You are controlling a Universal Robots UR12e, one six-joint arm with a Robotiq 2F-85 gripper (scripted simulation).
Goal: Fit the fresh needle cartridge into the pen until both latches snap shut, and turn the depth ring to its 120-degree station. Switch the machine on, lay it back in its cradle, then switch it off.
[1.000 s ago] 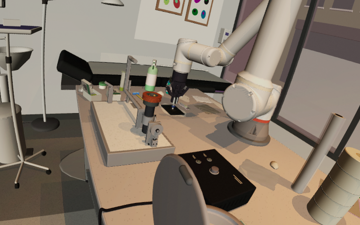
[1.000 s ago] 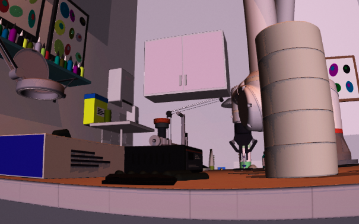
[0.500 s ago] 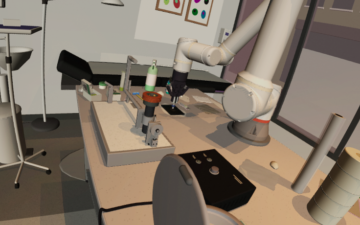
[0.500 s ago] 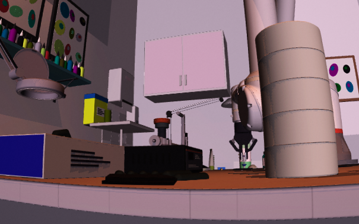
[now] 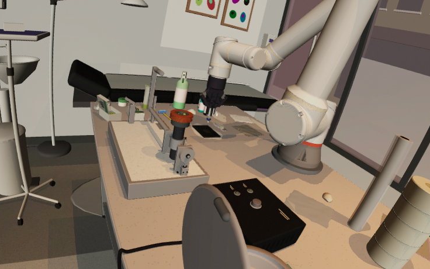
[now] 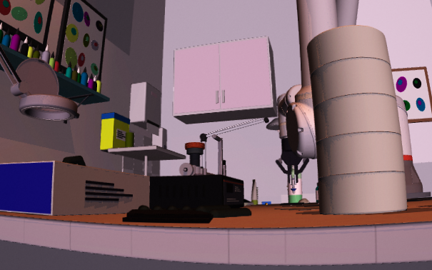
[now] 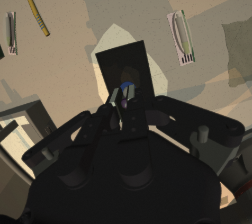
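Note:
The needle cartridge (image 7: 126, 94) is mostly hidden between my fingers; only bits of blue and purple show, hanging above the black tray (image 5: 206, 130) (image 7: 125, 70). The pen (image 5: 180, 128), black-bodied with an orange depth ring (image 5: 181, 116) on top, stands upright in its grey cradle (image 5: 179, 154) on the raised work mat, to the left of the tray. The black power unit (image 5: 258, 212) with its knob and buttons sits near the table's front edge. My gripper (image 5: 211, 111) (image 6: 292, 177) (image 7: 124, 99) hovers over the tray, closed around the cartridge.
The stack of paper rolls (image 5: 410, 220) and a leaning tube (image 5: 378, 184) stand at the table's right front. A green-and-white bottle (image 5: 180, 90) stands behind the pen. A razor (image 7: 31, 5) and sealed cartridge packets (image 7: 182, 38) lie flat around the tray.

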